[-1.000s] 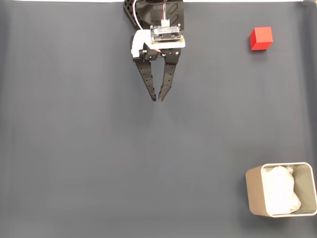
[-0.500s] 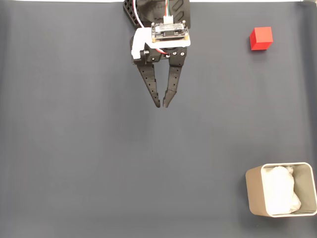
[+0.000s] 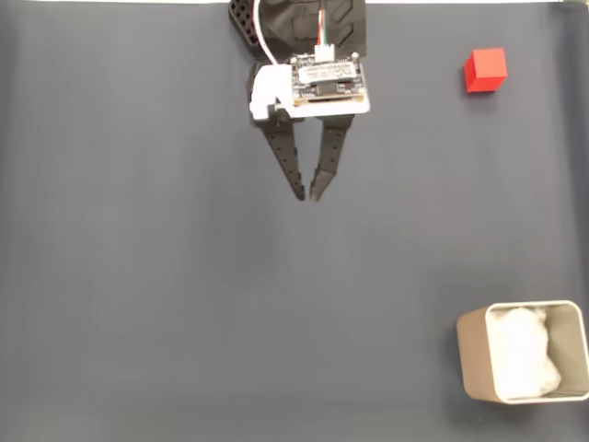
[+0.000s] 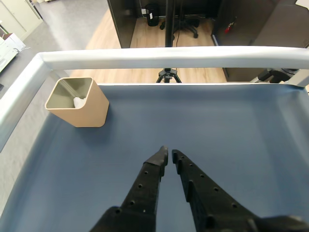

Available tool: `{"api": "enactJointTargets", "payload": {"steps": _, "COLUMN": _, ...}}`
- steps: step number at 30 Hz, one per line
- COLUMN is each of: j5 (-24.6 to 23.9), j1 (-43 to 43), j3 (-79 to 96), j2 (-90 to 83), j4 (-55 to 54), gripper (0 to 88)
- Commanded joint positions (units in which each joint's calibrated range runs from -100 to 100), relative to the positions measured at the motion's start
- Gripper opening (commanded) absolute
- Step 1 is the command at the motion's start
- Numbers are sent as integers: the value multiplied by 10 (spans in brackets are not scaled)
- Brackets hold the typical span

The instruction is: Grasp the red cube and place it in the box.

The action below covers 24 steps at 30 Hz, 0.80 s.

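From my wrist view the gripper (image 4: pixel 168 153) reaches up from the bottom edge, its two black perforated fingers (image 4: pixel 145 186) almost together, only a thin slit between the tips and nothing held in it. It hangs over bare dark blue-grey mat (image 4: pixel 231 135). Farther out, at the left of that view, I see the box (image 4: pixel 78 102), beige with rounded corners, a bit of white padding (image 4: pixel 77 102) showing inside. Beyond the mat's white rail (image 4: pixel 164 56) lies a wooden floor with a tripod foot (image 4: pixel 166 75).

In the fixed view I see the gripper (image 3: pixel 307 194) near the top centre, tips pointing down the picture. The red cube (image 3: pixel 485 70) sits on the mat at upper right, well apart from the gripper. The box (image 3: pixel 471 357) stands at lower right, well apart from the cube.
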Motion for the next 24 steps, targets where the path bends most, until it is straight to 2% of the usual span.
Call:
{"api": "enactJointTargets", "payload": {"steps": 1, "j5": 4, "j1": -14, "j3": -70, "j2": 26, "j4": 29, "gripper": 0}}
{"api": "enactJointTargets", "payload": {"steps": 7, "j5": 6, "j1": -48, "j3": -147, "j2": 86, "j4": 101, "gripper": 0}}
{"api": "enactJointTargets", "payload": {"steps": 24, "j5": 19, "j1": -179, "j3": -166, "j2": 117, "j4": 133, "gripper": 0}}
